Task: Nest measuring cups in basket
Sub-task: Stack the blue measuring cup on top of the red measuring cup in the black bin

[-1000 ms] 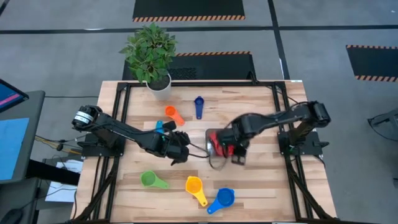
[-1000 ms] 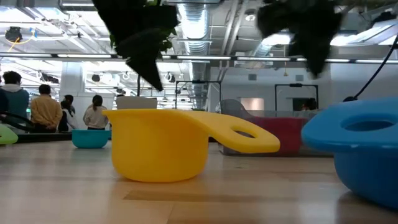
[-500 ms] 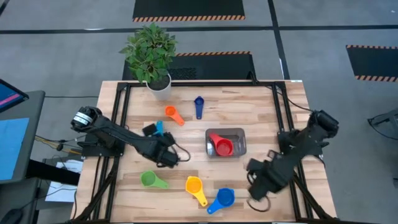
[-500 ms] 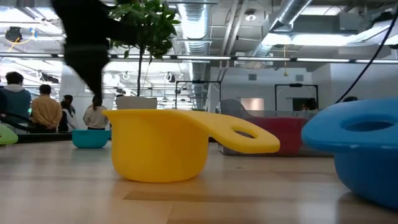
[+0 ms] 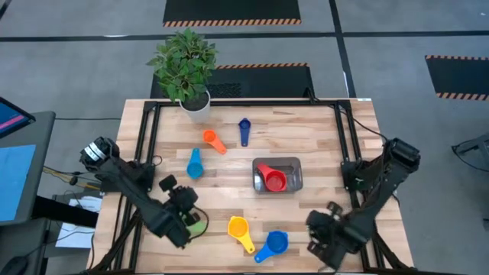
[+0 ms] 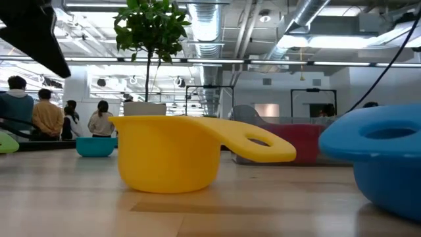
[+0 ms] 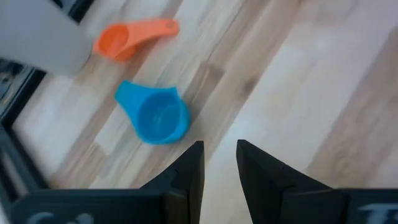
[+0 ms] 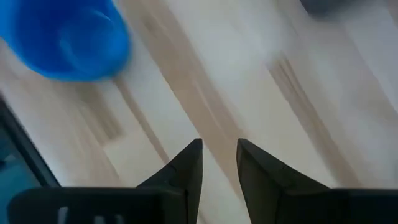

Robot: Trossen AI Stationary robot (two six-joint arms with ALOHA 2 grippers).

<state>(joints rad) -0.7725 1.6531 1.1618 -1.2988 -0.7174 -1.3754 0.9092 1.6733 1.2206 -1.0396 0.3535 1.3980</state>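
Both grippers are showing a narrow gap between their fingers and holding nothing: the left gripper (image 7: 219, 163) is hanging over the table (image 5: 321, 145) beside the green cup (image 5: 197, 224), the right gripper (image 8: 219, 160) near the blue cup (image 5: 276, 243). The high and low views are showing the red cup (image 5: 273, 179) sitting in the basket (image 5: 295, 163). Only the low view is showing people (image 6: 49, 113) in the room beyond the yellow cup (image 6: 170, 153). No readable writing is showing anywhere.
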